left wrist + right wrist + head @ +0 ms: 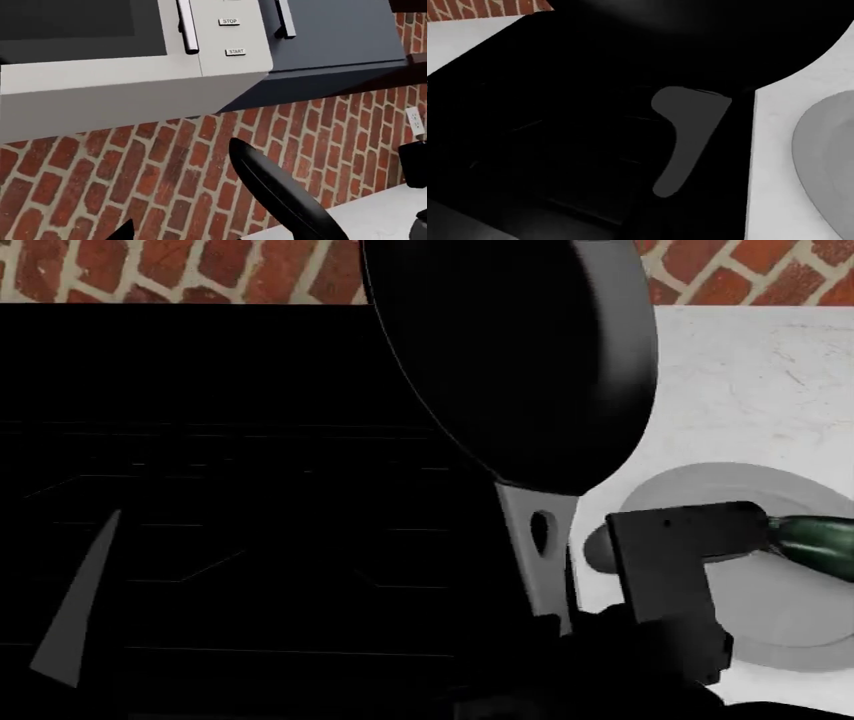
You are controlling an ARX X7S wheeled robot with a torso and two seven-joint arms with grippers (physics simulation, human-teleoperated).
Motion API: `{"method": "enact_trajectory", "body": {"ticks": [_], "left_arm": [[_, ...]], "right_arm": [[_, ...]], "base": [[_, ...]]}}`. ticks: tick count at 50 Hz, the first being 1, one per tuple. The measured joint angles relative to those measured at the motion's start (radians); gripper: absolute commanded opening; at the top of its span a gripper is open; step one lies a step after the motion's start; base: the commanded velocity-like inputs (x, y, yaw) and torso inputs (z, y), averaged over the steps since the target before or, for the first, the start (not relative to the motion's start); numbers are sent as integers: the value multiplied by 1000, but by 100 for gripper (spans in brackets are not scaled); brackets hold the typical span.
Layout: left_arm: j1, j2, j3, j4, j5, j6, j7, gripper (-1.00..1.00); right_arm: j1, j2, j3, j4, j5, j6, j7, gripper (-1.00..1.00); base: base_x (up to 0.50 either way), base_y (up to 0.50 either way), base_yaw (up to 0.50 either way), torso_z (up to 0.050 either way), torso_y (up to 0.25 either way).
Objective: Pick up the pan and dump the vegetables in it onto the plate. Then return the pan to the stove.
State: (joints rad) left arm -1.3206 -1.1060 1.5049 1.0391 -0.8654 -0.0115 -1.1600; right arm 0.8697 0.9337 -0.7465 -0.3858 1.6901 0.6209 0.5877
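The black pan (521,360) hangs tilted in the air above the back right of the stove (240,490). Its grey handle (531,540) runs down into my right gripper (554,628), which is shut on it. The right wrist view shows the pan (694,40) and its handle (690,130) over the stove (547,130); the jaws there are lost in darkness. The dark-green vegetable (817,542) lies on the grey plate (787,640), partly behind my right wrist. My left gripper (213,238) is open and empty, with one black fingertip (125,233) showing and the pan (280,195) edge-on beside it.
The plate (827,165) sits on the white counter (761,380) right of the stove. A brick wall (133,170) is behind, with a microwave (133,50) and a dark cabinet (333,40) above. An outlet (415,122) and a dark object (413,165) are at the counter's far right.
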Motion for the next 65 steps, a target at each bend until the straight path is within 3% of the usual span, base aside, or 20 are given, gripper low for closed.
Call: {"method": "enact_trajectory", "body": {"ticks": [8,19,30,38,65], "left_arm": [[-167,-28,329,-20,19,134,-67,100],[-234,-71,515,-37,55,233,-94,100],[-246,-99,579,-41,82,279,-101,100],[-241,-113,597,-45,100,299,-104,100],[-241,-134,601,-48,106,315,-99,100]], "right_arm": [[154,-12,-89,-146,37,184,222,-100],[354,-39,-193,-177,147,393,372,-100],[571,-68,-329,-91,335,591,534,-100],[646,-94,-394,-19,395,671,566,-100],[670,-250,-471,217,215,787,303,-100]], "base": [[0,0,0,0,3],[0,0,0,0,2],[0,1,0,0,3],[0,1,0,0,3],[0,0,0,0,2]]}}
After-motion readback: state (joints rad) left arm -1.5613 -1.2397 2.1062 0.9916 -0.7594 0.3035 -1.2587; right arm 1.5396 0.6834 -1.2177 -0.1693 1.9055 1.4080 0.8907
